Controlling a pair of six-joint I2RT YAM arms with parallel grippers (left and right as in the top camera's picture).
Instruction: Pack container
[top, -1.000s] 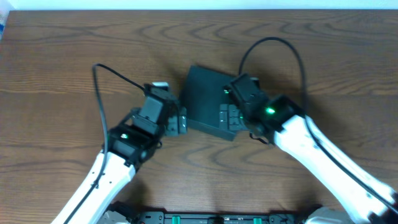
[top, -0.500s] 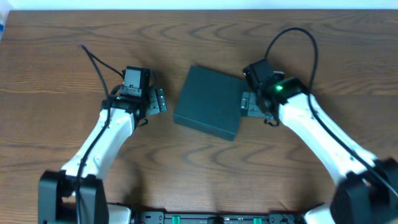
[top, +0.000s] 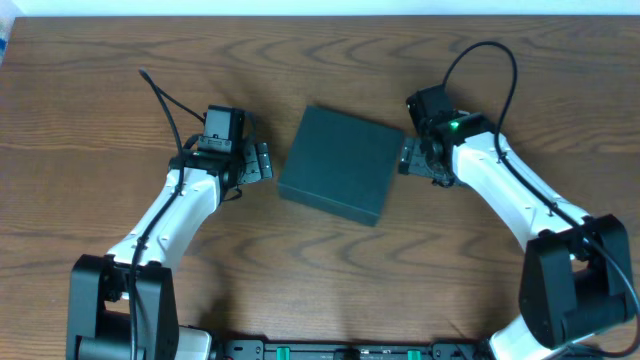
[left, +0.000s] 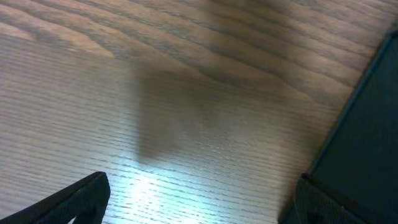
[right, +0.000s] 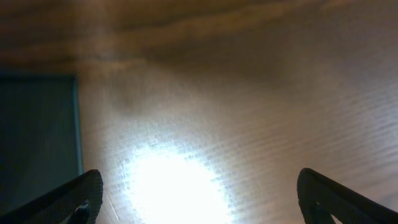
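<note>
Left claw and right claw agape, empty, inward-facing beside the container.

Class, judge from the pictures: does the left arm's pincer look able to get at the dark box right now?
Probably yes. The left pincer stands open just beside the container's left edge, with only bare table between them. Nothing appears to block the way.

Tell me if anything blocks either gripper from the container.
Nothing visible does. Only bare table lies between the left gripper and the container, and between the right gripper and its opposite side. Both grippers are open and empty.
</note>
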